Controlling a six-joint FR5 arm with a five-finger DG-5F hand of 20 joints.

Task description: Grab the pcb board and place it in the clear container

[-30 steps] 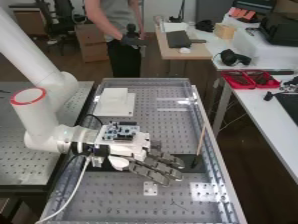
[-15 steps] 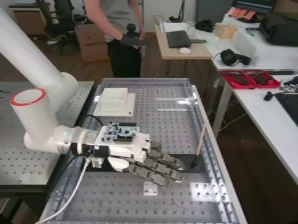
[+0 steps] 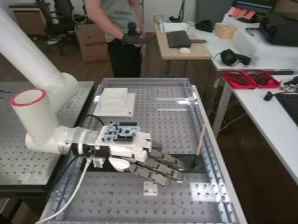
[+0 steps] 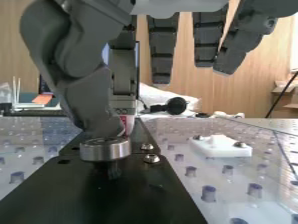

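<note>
hand (image 3: pixel 154 173): pretty much same spot as a second ago, thumb and index finger bent down together, other fingers extended, nothing gripped
pcb board (image 3: pixel 120 132): blue with white bits, chunky dark connectors, over the hand's white mount (image 3: pixel 136 145)

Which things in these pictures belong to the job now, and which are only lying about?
For the job:
- robot hand
- perhaps the blue circuit board, mounted behind its fingers; unclear if this one is meant

Lying about:
- white block
- red trays
- headphones
- small white plate
</note>
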